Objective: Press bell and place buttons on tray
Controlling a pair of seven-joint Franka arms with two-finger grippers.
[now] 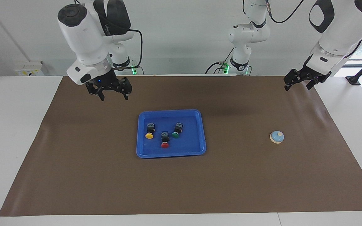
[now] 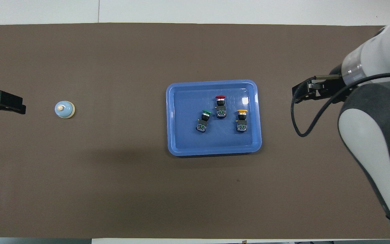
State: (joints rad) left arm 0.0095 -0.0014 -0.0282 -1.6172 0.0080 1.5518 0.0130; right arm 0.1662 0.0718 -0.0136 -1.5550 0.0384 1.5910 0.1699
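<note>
Facing view: yellow button, red button and green button lay in the tray. Right gripper hung over bare tabletop, fingers apart, empty.

Overhead view: left gripper, fingers spread, waited beside the bell. Best press: straight down on the knob, lightly.

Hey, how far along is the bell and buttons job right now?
Done: the yellow button, red button and green button lie in the tray. In hand: nothing; right gripper and left gripper hang open. The bell sits untouched; whether it was pressed doesn't show.
</note>
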